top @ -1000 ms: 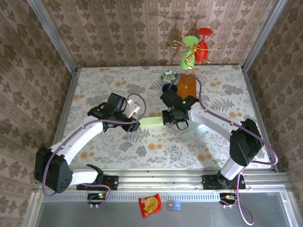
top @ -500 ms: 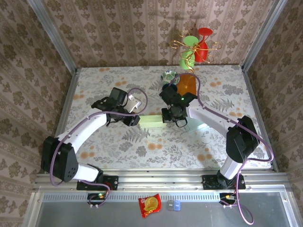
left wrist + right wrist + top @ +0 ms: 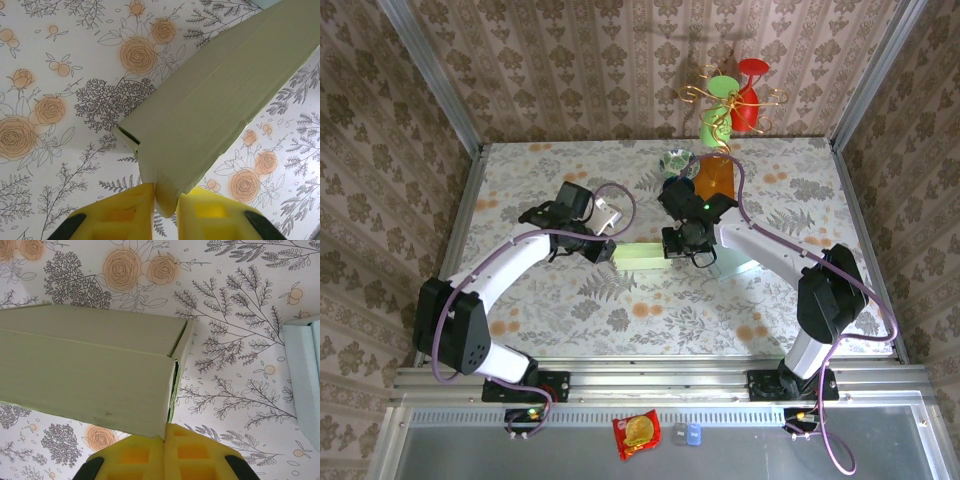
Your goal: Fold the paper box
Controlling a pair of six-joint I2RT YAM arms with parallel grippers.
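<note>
The paper box (image 3: 638, 255) is a long pale green carton held off the flowered table between my two grippers. My left gripper (image 3: 605, 252) is at its left end; in the left wrist view the yellow fingers (image 3: 125, 212) are at a rounded flap of the paper box (image 3: 215, 100), and the left gripper (image 3: 166, 202) is still closing on it. My right gripper (image 3: 677, 248) is at the right end. In the right wrist view the right gripper (image 3: 164, 440) is shut on the thin edge at the corner of the paper box (image 3: 90, 370), whose end stands slightly ajar.
A pale blue box (image 3: 305, 375) lies just right of the right gripper, also the pale blue box (image 3: 740, 268). An orange sheet (image 3: 715, 180), a glass bowl (image 3: 678, 160) and a gold stand with green and red cups (image 3: 735, 100) stand at the back. A snack packet (image 3: 636, 433) lies on the front rail.
My left gripper has moved slightly back at the box's left end and its jaws are still closing onto the flap. The right gripper has kept its grip, shifting only slightly.
</note>
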